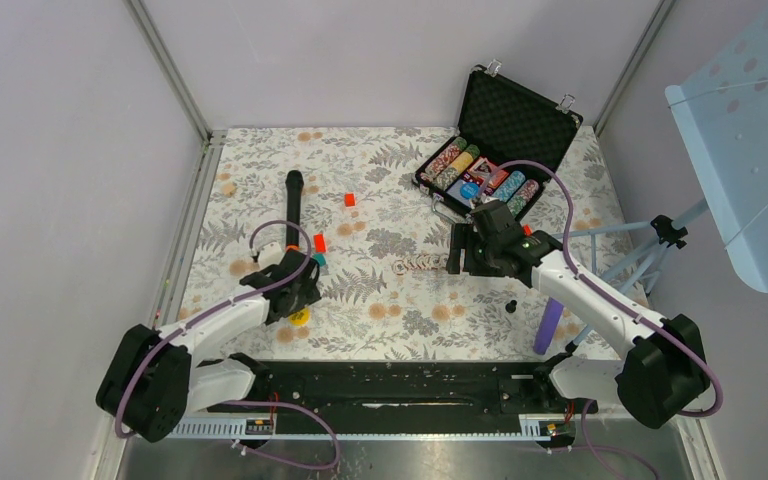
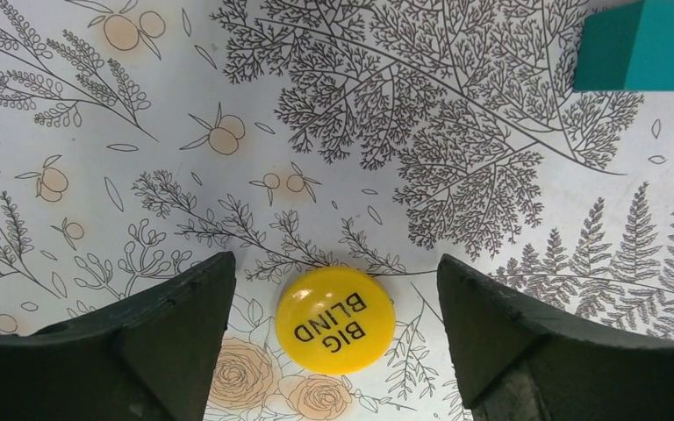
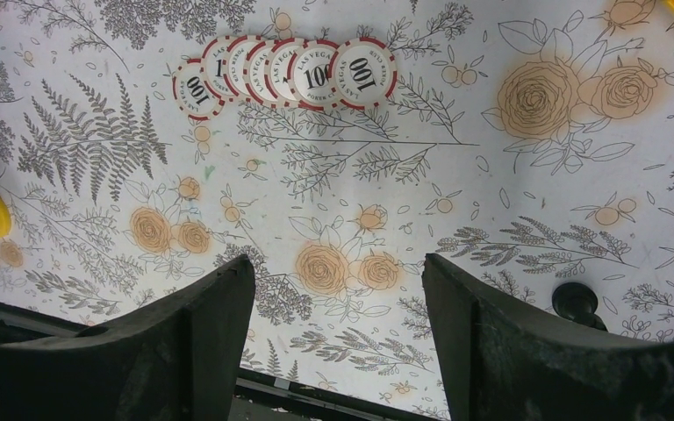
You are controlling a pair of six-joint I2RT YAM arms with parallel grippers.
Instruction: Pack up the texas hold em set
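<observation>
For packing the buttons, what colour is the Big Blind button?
Yellow, black lettering; Big Blind button shows best in left wrist view.

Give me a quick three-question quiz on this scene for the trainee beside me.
1. True or false: the left gripper is shut on the yellow BIG BLIND button.
2. Where do the loose 100 chips lie? A: fanned in a row on the floral tablecloth. B: stacked inside the case. C: between the right arm's fingers.
3. Fill in: the lid of the briefcase stands ___.
Key: 1 false, the jaws stand open with the button between them, untouched. 2 A. 3 open.
</observation>
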